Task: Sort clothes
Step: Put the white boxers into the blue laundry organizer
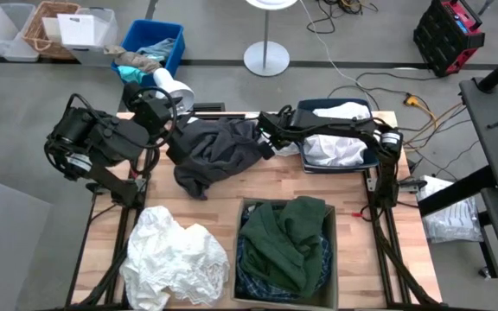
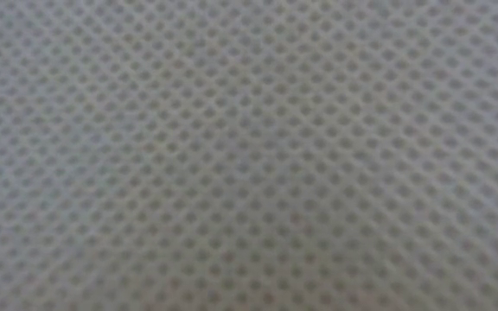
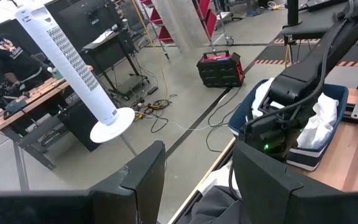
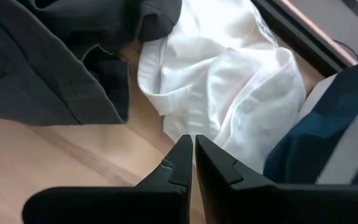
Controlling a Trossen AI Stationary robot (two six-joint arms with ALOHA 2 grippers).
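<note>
- white heap (image 1: 173,257) at seven o'clock on the worktop (image 1: 219,190); dark green garment (image 1: 292,238) in the box at six, likely sorted.
- charcoal garment (image 1: 214,149) at twelve, unsorted.
- right tool (image 4: 193,152) pressed together, empty, beside a white garment (image 4: 219,81).
- left tool (image 3: 197,180) spread, empty, by the charcoal.

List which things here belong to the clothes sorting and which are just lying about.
Job:
charcoal garment
white garment heap
dark green garment in cardboard box
whites in navy bin

Lying about:
blue crate of rags
wicker basket
fan base
</note>
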